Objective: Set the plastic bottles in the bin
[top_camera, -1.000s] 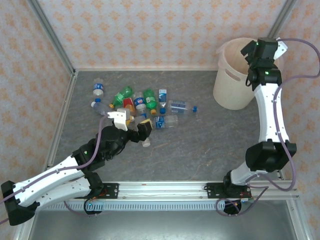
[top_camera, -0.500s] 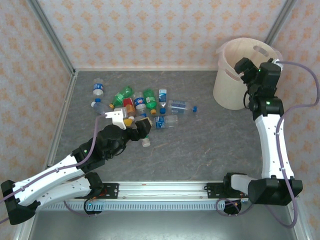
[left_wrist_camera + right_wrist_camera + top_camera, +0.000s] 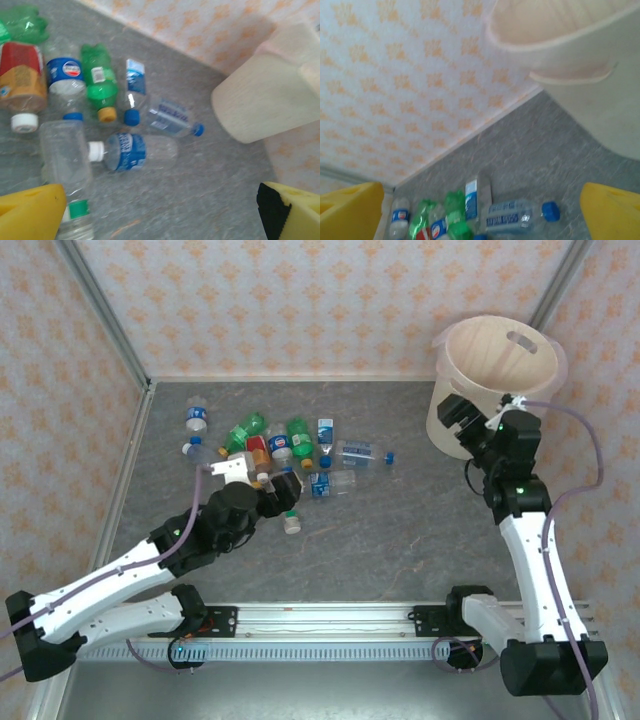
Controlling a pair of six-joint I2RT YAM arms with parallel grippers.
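Observation:
Several crushed plastic bottles (image 3: 272, 448), clear and green, lie in a loose heap at the left back of the grey table. My left gripper (image 3: 262, 480) hovers open over the heap's near edge. In the left wrist view its yellow fingertips (image 3: 30, 214) frame a clear blue-labelled bottle (image 3: 134, 151) and a green-labelled one (image 3: 67, 170), gripping neither. The pale bin (image 3: 497, 319) stands at the back right. My right gripper (image 3: 458, 420) hangs open and empty in front of the bin's left wall, facing the heap; a blue-capped bottle (image 3: 517, 216) lies far below it.
Patterned walls close in the table (image 3: 400, 530) on the back and both sides, with a metal post (image 3: 100, 310) at the left back corner. A rail (image 3: 320, 618) runs along the near edge. Bare grey tabletop lies between the heap and the bin (image 3: 255, 97).
My right gripper has come off the bin's rim, down and to the left, in front of the bin. My left gripper has barely moved over the bottles.

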